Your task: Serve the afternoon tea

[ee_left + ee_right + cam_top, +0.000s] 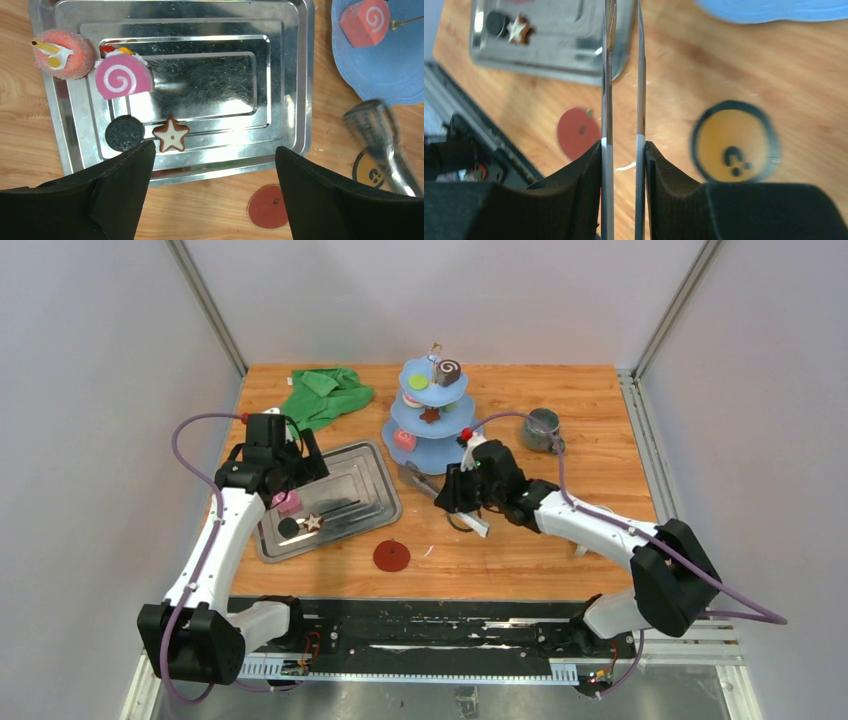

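On the steel tray [210, 85] lie a pink swirl roll [123, 77], a pink cake [64, 53], a black disc [124, 133] and a brown star [171, 133]. My left gripper [215, 148] hangs open over the tray, holding nothing. A blue tiered stand [430, 410] carries more sweets, among them a pink swirl cube [365, 21]. My right gripper [623, 147] is shut on steel tongs [607, 75], whose arms stand slightly apart and point toward the tray. The tongs' tips [410, 475] hold nothing. A grey-green mug [541, 428] stands right of the stand.
A green cloth [325, 393] lies bunched at the back left. A red coaster [391, 556] sits on the wood in front of the tray, and a yellow coaster [734, 141] lies under my right arm. White walls close in both sides.
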Motion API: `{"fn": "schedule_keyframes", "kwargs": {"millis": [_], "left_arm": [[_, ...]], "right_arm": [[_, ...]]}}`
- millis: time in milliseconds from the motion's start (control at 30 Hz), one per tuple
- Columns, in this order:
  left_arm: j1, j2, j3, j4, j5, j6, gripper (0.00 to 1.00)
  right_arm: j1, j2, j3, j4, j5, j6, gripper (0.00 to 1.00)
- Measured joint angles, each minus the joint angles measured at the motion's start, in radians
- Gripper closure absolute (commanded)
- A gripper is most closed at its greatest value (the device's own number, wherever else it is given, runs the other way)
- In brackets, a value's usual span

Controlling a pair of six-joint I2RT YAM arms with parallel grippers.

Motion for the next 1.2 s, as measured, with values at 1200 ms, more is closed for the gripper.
{"fn": "schedule_keyframes", "kwargs": {"millis": [1200], "left_arm": [[0.034, -0.012, 0.024, -0.045, -0.052, 0.011, 0.05]], "right_arm": [[0.369, 0.478, 0.494, -0.185, -0.027, -0.483, 0.55]]}}
